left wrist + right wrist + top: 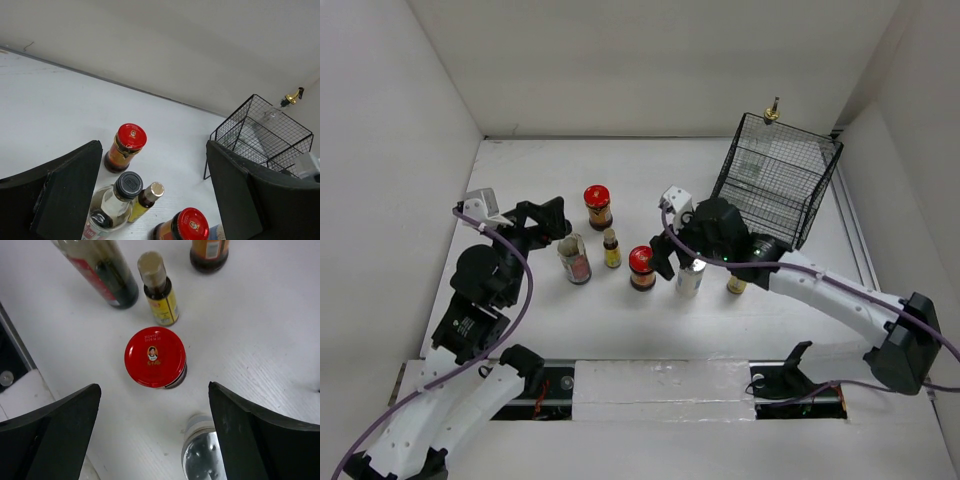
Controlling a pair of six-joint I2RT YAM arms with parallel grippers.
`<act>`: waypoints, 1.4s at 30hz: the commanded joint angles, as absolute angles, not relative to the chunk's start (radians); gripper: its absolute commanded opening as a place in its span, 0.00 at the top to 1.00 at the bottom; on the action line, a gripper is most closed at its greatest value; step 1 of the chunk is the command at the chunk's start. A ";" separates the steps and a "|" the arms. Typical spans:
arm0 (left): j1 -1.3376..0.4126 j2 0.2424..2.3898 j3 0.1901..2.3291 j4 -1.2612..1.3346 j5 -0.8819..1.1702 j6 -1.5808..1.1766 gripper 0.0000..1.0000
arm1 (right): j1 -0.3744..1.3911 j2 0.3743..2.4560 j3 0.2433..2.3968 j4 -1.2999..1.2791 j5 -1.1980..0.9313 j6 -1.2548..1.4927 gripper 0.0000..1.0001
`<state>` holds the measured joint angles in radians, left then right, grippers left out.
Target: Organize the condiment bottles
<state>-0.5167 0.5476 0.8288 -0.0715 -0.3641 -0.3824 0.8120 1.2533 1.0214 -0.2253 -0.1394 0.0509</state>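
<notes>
— Where is my left gripper?
— Your left gripper (154, 150) is at the left of the desk (620, 340), jaws spread and holding nothing. Just beside it stands the reddish-labelled clear jar (575, 260), upright, with a dark cap.

— And the middle of the desk?
— To the right of that jar you have the rear red-lidded jar (597, 205), farther back, and near it the first small yellow bottle (611, 248). Next comes the front red-lidded jar (641, 266), with the silver-capped shaker (690, 277) just to its right. All four stand upright on the desk, none touching another.

— My right gripper?
— Your right gripper (154, 387) hangs above the front red-lidded jar and the shaker, fingers wide apart, gripping neither.

— And further right?
— The second small yellow bottle (736, 285) stands beside the shaker, partly hidden by your right arm. Behind it, the black wire basket (790, 200) holds the gold-spouted bottle (772, 112), which leans with its spout above the rim.
</notes>
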 commanded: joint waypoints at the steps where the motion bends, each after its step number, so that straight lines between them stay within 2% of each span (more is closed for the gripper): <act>1: -0.518 0.557 0.845 -0.044 -0.379 -0.391 0.19 | 0.844 1.304 1.097 -0.314 -0.108 0.014 0.06; 5: -0.518 0.546 0.845 -0.044 -0.370 -0.382 0.19 | 0.871 1.258 1.080 -0.356 0.121 0.064 0.06; 8: -0.518 0.555 0.836 -0.031 -0.370 -0.382 0.19 | 0.832 1.172 1.019 -0.385 0.215 0.135 0.03; 12: -0.518 0.546 0.845 -0.029 -0.348 -0.382 0.19 | 0.809 1.114 0.963 -0.403 0.209 0.161 0.01; 17: -0.518 0.555 0.845 -0.041 -0.338 -0.382 0.19 | 0.819 1.149 0.963 -0.459 0.097 0.175 0.01; 28: -0.518 0.546 0.836 -0.029 -0.328 -0.382 0.19 | 0.819 1.190 0.936 -0.408 0.150 0.221 0.03; 29: -0.518 0.546 0.836 -0.029 -0.328 -0.382 0.19 | 0.819 1.203 0.936 -0.408 0.159 0.221 0.04; 32: -0.518 0.535 0.836 -0.029 -0.328 -0.382 0.19 | 0.819 1.212 0.936 -0.408 0.179 0.232 0.17; 33: -0.518 0.535 0.836 -0.029 -0.328 -0.382 0.19 | 0.819 1.212 0.936 -0.408 0.179 0.232 0.27; 37: -0.518 0.535 0.836 -0.029 -0.318 -0.382 0.19 | 0.819 1.183 0.946 -0.393 0.182 0.232 0.41; 42: -0.518 0.526 0.836 -0.032 -0.318 -0.373 0.19 | 0.819 1.095 1.015 -0.353 0.219 0.192 0.50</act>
<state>-0.5167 0.5350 0.8288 -0.0723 -0.3252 -0.3824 0.8127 1.1961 0.9360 -0.4488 0.1749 0.2138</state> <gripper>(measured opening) 0.807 0.652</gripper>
